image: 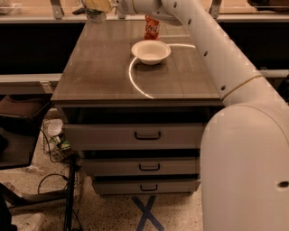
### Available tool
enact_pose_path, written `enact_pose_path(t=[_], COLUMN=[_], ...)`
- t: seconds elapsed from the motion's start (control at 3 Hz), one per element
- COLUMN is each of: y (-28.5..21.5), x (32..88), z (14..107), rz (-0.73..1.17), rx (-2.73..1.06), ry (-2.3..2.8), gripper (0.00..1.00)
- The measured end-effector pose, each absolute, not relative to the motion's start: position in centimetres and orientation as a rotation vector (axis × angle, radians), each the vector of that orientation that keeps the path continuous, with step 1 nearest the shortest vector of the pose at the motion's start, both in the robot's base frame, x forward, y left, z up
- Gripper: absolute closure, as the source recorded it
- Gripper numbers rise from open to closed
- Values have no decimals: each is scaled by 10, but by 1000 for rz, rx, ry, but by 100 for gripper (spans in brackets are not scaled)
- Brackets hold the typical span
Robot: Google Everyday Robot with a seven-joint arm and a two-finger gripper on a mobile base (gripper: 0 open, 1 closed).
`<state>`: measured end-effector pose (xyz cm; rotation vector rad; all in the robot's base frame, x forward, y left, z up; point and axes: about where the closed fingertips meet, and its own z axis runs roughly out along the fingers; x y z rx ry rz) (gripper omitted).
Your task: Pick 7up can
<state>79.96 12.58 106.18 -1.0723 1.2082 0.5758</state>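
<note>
Gripper (96, 7): top left, above the table's (99, 76) far corner | jaws: out of view, clasping the 7up can (94, 17) | bowl (151, 52), red can (151, 28): on tabletop.

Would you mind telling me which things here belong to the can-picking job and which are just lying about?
For the job: 7up can, above the table's far left corner; gripper, holding that can up.
Lying about: red-orange can; white bowl in front of it; table with drawers below.
</note>
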Motion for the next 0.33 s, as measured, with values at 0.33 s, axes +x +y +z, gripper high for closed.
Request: enact_pose_path(t=[0.33], y=[123], x=[795], z=[1075], rz=[552], rx=[-1082], ry=[1181], gripper=[100])
